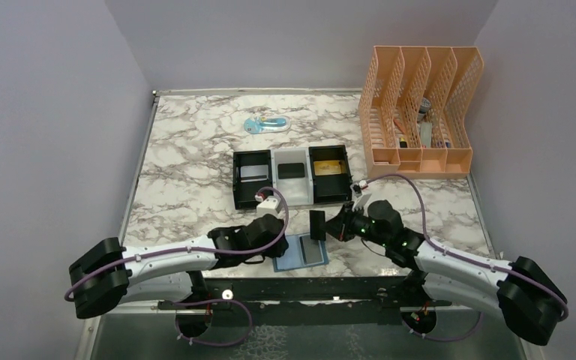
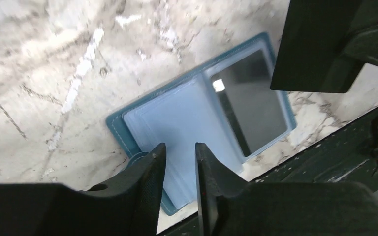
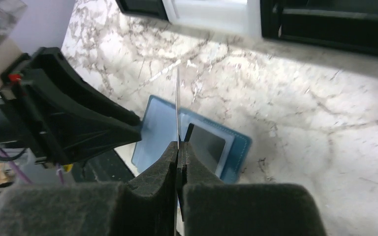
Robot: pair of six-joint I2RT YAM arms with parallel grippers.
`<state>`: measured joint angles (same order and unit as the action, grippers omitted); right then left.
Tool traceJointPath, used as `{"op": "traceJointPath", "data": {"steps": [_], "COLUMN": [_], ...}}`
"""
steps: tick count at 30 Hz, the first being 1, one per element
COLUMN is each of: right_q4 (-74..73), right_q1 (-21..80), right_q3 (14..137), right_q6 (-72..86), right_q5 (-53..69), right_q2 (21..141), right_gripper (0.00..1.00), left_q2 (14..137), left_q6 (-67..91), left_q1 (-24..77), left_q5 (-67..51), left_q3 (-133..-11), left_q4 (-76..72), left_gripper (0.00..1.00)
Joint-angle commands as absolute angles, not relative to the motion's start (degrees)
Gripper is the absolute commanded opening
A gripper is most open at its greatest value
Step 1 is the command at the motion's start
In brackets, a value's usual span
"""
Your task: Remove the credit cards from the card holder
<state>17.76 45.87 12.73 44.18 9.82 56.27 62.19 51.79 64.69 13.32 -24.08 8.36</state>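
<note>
Top external view: both arms reach low across the white marble-patterned table [image 1: 187, 187] from the near edge. Their forearms run almost level and converge toward the centre.

The small flat teal-blue folding card holder [image 1: 300, 257] lies open on the table near that edge, between the two wrists, with its paler blue inside facing up. It lies just in front of the black-and-white three-compartment tray [image 1: 292, 193], apart from it.

Left arm: the left gripper [image 1: 279, 246] points down at the holder's left page. In the left wrist view, its fingers [image 2: 147, 169] stand a narrow gap apart with nothing between them, directly over the pale blue page. You cannot tell from the views whether they touch it. The right page shows a dark glossy window.

Right arm: the right gripper [image 1: 328, 227] is raised above the holder's right half, with the wrist angled inward toward the left arm. Its jaws are clamped on a dark rectangular card [image 1: 317, 225], which is held nearly flat and clear of the holder. In the right wrist view you see this card edge-on as a thin vertical line rising from between the closed fingers.
</note>
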Motion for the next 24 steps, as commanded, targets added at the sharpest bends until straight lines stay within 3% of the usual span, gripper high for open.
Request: {"op": "traceJointPath", "data": {"steps": [1, 3, 8, 13, 24], "right_q4": [9.30, 10.08, 13.95, 15.14, 15.10], "right_q1": [45.69, 45.65, 45.65, 45.92, 47.90], "right_q3": [17.33, 20.15, 28.60, 39.64, 55.05], "right_q6": [32.95, 26.96, 13.69, 0.55, -28.11], "right_q5": [2.11, 1.89, 2.24, 0.54, -8.99], "right_q2": [51.83, 51.87, 57.94, 71.34, 94.59], "right_gripper": [0.01, 0.01, 0.01, 0.01, 0.01], "left_q2": [59.76, 59.30, 57.54, 54.54, 45.04], "left_q6": [44.87, 42.24, 36.91, 36.41, 41.55], "left_q1": [63.84, 62.24, 51.89, 40.72, 39.20], "left_q5": [18.82, 19.27, 13.31, 6.45, 11.91], "left_q3": [-31.04, -33.04, -33.73, -30.83, -25.92], "left_q4": [14.58, 16.41, 16.60, 14.12, 16.60], "left_gripper": [0.35, 0.49, 0.70, 0.81, 0.90]}}
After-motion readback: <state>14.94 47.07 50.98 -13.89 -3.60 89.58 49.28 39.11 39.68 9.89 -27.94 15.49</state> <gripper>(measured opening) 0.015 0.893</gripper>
